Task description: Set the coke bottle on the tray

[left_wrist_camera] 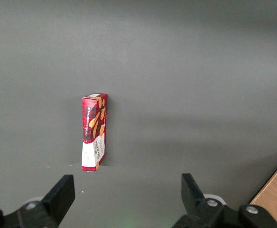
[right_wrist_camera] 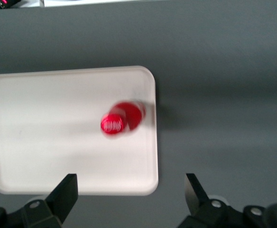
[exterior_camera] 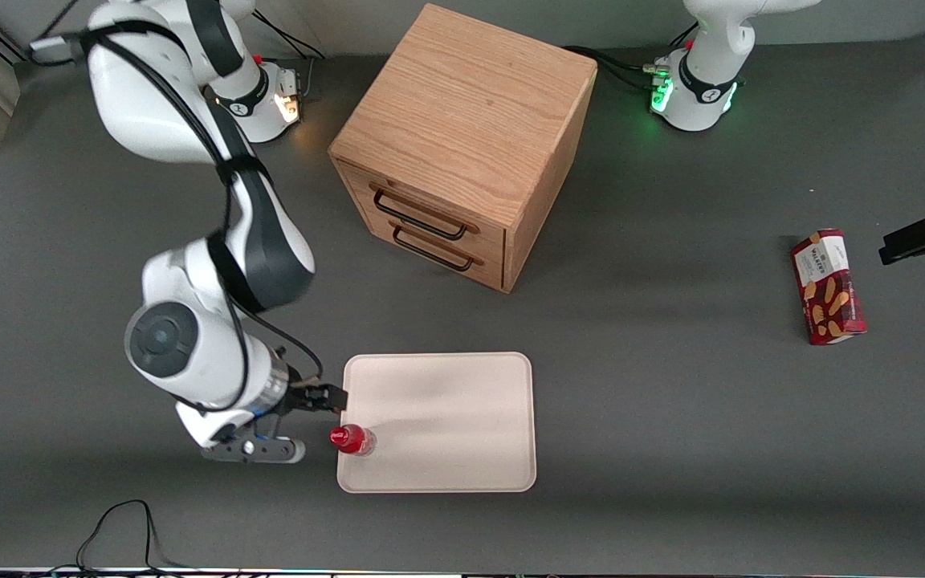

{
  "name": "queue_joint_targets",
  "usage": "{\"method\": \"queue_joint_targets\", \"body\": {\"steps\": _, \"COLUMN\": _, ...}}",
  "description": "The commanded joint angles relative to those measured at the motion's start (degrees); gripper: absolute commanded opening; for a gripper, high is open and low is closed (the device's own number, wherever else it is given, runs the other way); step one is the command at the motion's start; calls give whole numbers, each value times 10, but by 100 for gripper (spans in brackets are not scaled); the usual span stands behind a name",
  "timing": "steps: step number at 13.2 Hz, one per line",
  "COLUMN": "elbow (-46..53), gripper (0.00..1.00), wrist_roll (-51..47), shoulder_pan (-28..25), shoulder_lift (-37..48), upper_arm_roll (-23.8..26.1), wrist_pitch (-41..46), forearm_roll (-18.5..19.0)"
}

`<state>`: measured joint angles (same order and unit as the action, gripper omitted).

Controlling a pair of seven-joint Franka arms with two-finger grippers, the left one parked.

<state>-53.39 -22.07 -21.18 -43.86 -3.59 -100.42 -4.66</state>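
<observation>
Coke bottle (exterior_camera: 352, 439), small, slim and red, stands upright on the cream rectangular tray (exterior_camera: 446, 401) near its rim; hand (right_wrist_camera: 129, 199) hangs above, fingers spread, empty. Best lift straight up, clear of the cap.

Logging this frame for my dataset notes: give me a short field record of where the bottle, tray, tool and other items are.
coke bottle: upright on the tray, close to its edge toward the working arm
tray: flat on the table, nearer the front camera than the wooden drawer cabinet
tool: open, holding nothing, beside the tray edge by the bottle
cookie box: on the table toward the parked arm's end
cabinet drawers: both shut
</observation>
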Motion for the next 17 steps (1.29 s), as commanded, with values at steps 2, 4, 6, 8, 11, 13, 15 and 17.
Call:
{"method": "queue_joint_targets", "body": {"steps": 2, "elbow": -185, "gripper": 100, "wrist_roll": -21, "shoulder_pan": 3, "shoulder_lift": 206, "upper_arm_roll": -1, "wrist_pitch": 36, "forearm_roll": 1}}
{"method": "queue_joint_targets", "body": {"steps": 4, "elbow": -239, "gripper": 100, "wrist_roll": -19, "shoulder_pan": 14, "shoulder_lift": 289, "upper_arm_roll": -2, "wrist_pitch": 66, "forearm_roll": 4}}
{"method": "queue_joint_targets", "body": {"steps": 6, "elbow": -290, "gripper": 100, "wrist_roll": -12, "shoulder_pan": 34, "shoulder_lift": 364, "upper_arm_roll": -6, "wrist_pitch": 85, "forearm_roll": 12}}
{"method": "queue_joint_targets", "body": {"steps": 8, "elbow": -345, "gripper": 100, "wrist_roll": 4, "shoulder_pan": 70, "shoulder_lift": 431, "upper_arm_roll": -6, "wrist_pitch": 87, "forearm_roll": 16}}
{"method": "queue_joint_targets", "body": {"steps": 11, "elbow": -407, "gripper": 100, "wrist_roll": 93, "shoulder_pan": 144, "shoulder_lift": 491, "upper_arm_roll": -4, "wrist_pitch": 89, "forearm_roll": 16}}
{"method": "queue_joint_targets", "body": {"steps": 13, "elbow": -430, "gripper": 100, "wrist_roll": 136, "shoulder_pan": 177, "shoulder_lift": 505, "upper_arm_roll": -3, "wrist_pitch": 91, "forearm_roll": 15}}
{"method": "queue_joint_targets", "body": {"steps": 15, "elbow": -434, "gripper": 100, "wrist_roll": 156, "shoulder_pan": 183, "shoulder_lift": 502, "upper_arm_roll": -14, "wrist_pitch": 91, "forearm_roll": 12}}
{"method": "queue_joint_targets", "body": {"steps": 17, "elbow": -434, "gripper": 100, "wrist_roll": 183, "shoulder_pan": 181, "shoulder_lift": 501, "upper_arm_roll": -22, "wrist_pitch": 92, "forearm_roll": 11}}
